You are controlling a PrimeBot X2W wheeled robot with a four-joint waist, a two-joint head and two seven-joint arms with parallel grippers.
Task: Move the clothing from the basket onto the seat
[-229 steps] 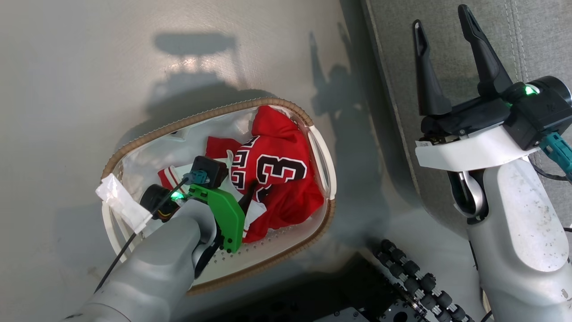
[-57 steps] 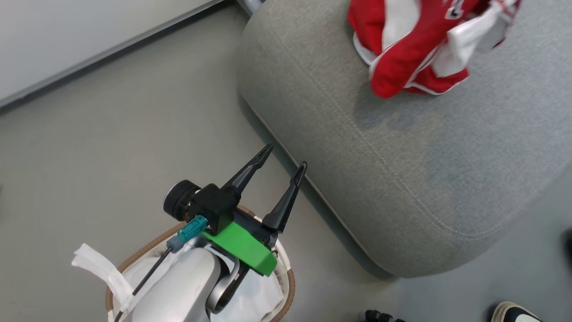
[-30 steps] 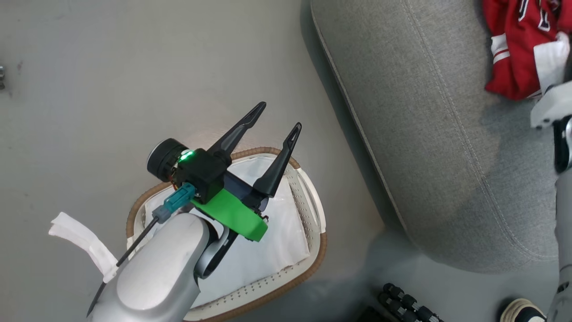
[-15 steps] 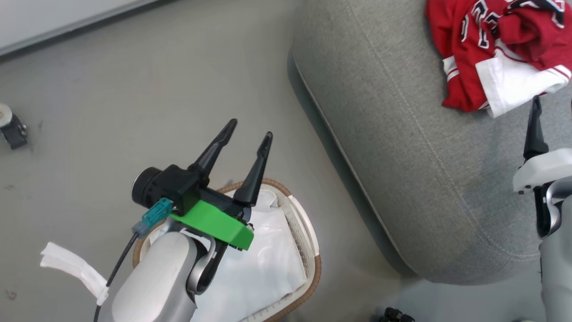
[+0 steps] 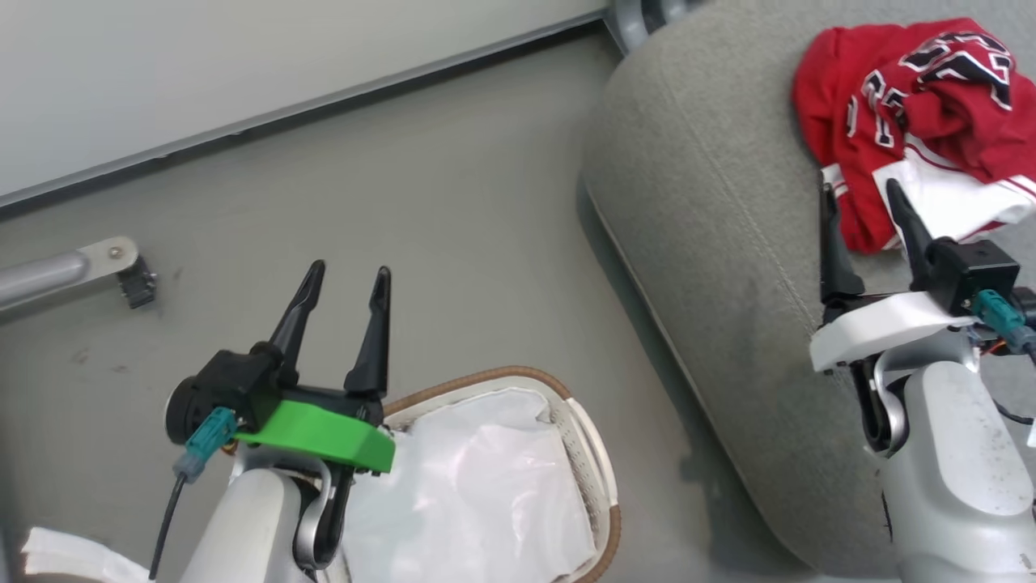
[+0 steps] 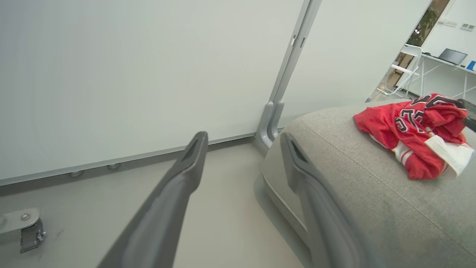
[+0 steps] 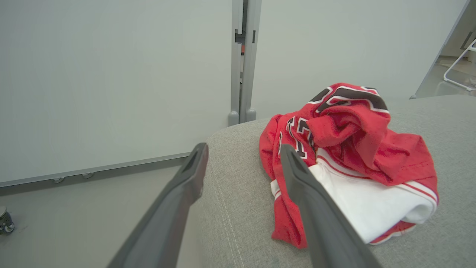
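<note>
So, clothing: red sports garments w/ white trim & black numbers [image 5: 906,121], heaped on the large grey woven-fabric seat cushion [image 5: 728,308] near its rounded far corner; not in the basket.
Basket: small oval white slatted plastic basket w/ brown woven rim [image 5: 595,453], on the grey floor [image 5: 453,243] beside the seat. Inside is the plain white fabric liner [image 5: 477,502]; no red visible.
R arm: right gripper [image 5: 859,188] has fingers spread wide and holds nothing. Its tips are right at the heap's white hem; touching or not, can't tell.
L arm: left gripper [image 5: 349,269] has fingers spread and is empty, above the basket's edge, well apart from the heap.
Risk 1: snag. A fingertip could catch the hem if the R arm pulls back low, dragging the heap toward the seat's edge.
Risk 2: slide-off. The heap sits near the rounded corner and the fabric is loose, so a nudge could send it to the floor.
Risk 3: liner. L fingers dipping in could pinch the liner, mistaking it for clothing.
Unknown: anything under the rumpled liner; can't tell.
</note>
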